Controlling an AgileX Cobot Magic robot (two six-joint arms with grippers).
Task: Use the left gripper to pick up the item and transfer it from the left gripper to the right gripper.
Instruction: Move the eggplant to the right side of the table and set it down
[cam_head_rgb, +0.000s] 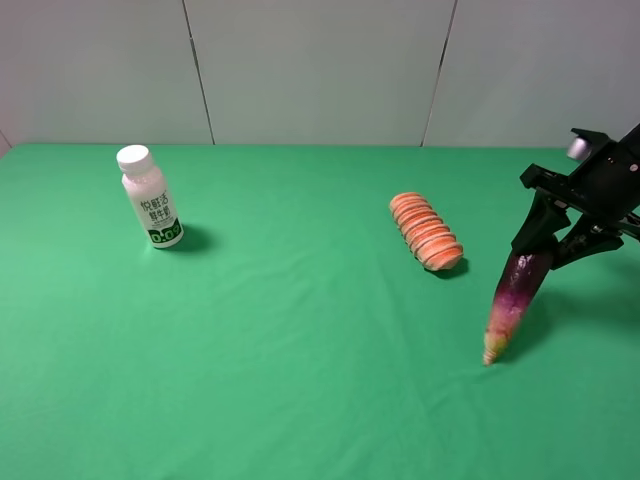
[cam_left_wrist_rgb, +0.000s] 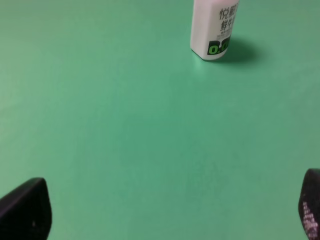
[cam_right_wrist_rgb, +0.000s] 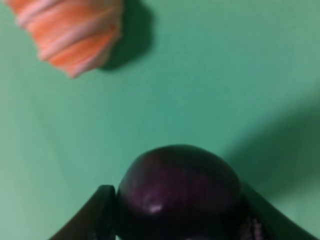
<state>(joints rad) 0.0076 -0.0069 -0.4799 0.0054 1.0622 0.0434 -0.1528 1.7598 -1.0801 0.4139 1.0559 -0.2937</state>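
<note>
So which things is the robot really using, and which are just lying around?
In the job:
- eggplant, gripped at its dark end
- right hand, shut on it
- left hand, open and empty

Just lying about:
- white bottle, standing upright
- orange ridged loaf, lying on the green cloth

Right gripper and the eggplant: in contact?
Touching. The right wrist view shows both fingers pressed flush against the eggplant with no gap. In the exterior high view the right gripper clamps its dark upper end.
</note>
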